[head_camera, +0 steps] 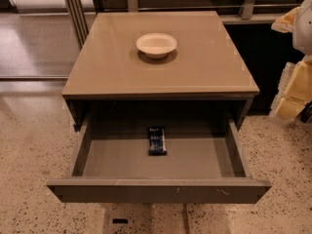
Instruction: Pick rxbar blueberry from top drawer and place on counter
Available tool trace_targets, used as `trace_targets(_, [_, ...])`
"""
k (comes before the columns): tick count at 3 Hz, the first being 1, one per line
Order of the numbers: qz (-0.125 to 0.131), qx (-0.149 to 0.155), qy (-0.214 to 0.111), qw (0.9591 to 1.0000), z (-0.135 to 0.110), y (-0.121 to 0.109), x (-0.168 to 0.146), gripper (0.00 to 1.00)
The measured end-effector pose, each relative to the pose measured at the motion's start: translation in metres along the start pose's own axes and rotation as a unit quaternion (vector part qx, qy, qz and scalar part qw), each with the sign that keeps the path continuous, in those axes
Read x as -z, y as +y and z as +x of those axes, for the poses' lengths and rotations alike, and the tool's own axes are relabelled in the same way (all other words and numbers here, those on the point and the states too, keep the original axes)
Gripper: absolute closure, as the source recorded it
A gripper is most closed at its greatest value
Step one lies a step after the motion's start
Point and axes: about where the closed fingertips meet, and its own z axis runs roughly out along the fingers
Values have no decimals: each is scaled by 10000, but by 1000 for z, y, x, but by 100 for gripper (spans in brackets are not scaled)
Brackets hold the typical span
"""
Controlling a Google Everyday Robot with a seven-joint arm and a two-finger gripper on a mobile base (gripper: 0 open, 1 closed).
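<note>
The rxbar blueberry (pixel 157 141), a small dark blue wrapper with pale lettering, lies flat in the middle of the top drawer (pixel 158 189). The drawer is pulled fully out, showing its smooth grey floor. Above it is the counter (pixel 204 67), a glossy tan cabinet top. My gripper (pixel 293 97) is at the right edge of the view, a white and pale yellow shape beside the cabinet's right side. It is well clear of the drawer and the bar, well above the height of the counter top, and holds nothing that I can see.
A white bowl (pixel 156 45) sits on the counter, towards the back centre. Speckled terrazzo floor (pixel 29 145) surrounds the cabinet. Metal rails and posts (pixel 75 11) stand behind it at the left and along the back.
</note>
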Motion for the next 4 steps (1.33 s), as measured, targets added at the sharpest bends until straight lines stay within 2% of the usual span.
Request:
trace_targets(1, [0,0,0,10000,0,0,0,0])
trace_targets(2, [202,-268,-109,9994,1,3,-10,0])
trace_targets(3, [90,-1271,-488,9906,9,30,-58,0])
trace_targets(4, [18,-1888,-918,9777,0,36,-110,0])
